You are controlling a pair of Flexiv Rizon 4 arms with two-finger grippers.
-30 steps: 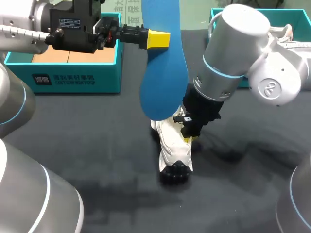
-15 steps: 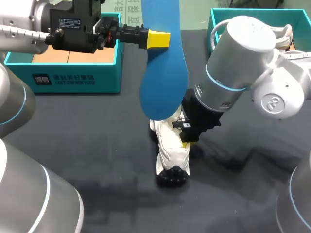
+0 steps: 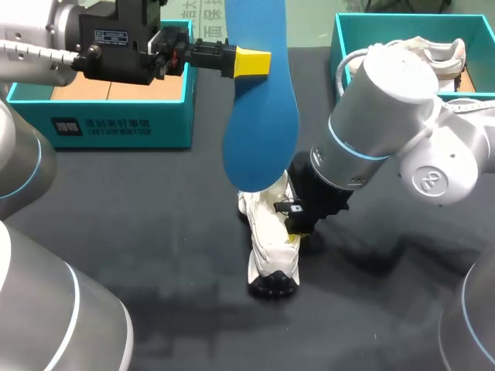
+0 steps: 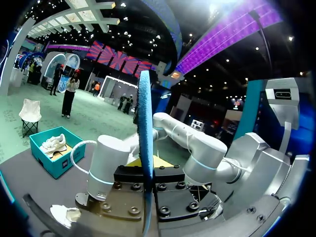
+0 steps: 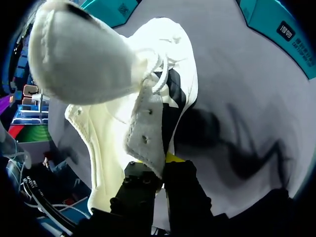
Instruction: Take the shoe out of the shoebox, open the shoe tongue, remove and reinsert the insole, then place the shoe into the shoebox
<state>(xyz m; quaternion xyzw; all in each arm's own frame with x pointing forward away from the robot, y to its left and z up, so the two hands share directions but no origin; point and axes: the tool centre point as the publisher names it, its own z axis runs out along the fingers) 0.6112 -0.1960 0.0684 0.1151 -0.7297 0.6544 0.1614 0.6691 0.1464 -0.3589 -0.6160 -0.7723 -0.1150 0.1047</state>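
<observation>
The white shoe [image 3: 271, 251] lies on the dark table [image 3: 139, 232], between the left shoebox [image 3: 116, 124] and the right shoebox [image 3: 340, 39]. The right gripper [image 3: 298, 229] pinches the shoe's side flap. The left gripper [image 3: 251, 62] squeezes the blue insole [image 3: 259, 116], held up above the shoe.

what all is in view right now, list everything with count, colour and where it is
insole: 1, blue, held up in the air above the shoe
shoe: 1, white with black heel, on the table at the middle
left shoebox: 1, teal, back left, nothing visible inside
right shoebox: 1, teal, back right
second shoe: 1, white, inside the right shoebox
table: 1, dark
left gripper: 1, yellow-tipped, shut on the insole
right gripper: 1, down at the shoe, shut on a flap of its upper
</observation>
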